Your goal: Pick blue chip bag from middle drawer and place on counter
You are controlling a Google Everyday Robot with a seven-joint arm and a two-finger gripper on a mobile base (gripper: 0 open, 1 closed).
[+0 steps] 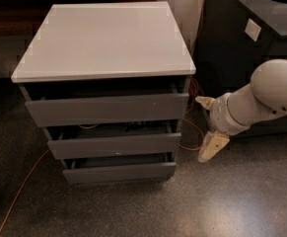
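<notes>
The grey cabinet has three drawers, each pulled out a little. The middle drawer [116,145] is open by a narrow gap. In that gap a small dark crinkled shape, the blue chip bag [135,127], partly shows; most of it is hidden under the top drawer. The counter [106,38] is the pale flat top slab and is bare. My gripper [208,139] hangs on the white arm to the right of the cabinet, level with the middle drawer and apart from it, pointing down and left. It holds nothing that I can see.
A black box with a round hole [261,38] stands right of the cabinet, behind my arm. An orange cable [19,189] runs over the speckled floor at the left, and more cable lies between the cabinet and the box. The top drawer [108,108] overhangs the middle one.
</notes>
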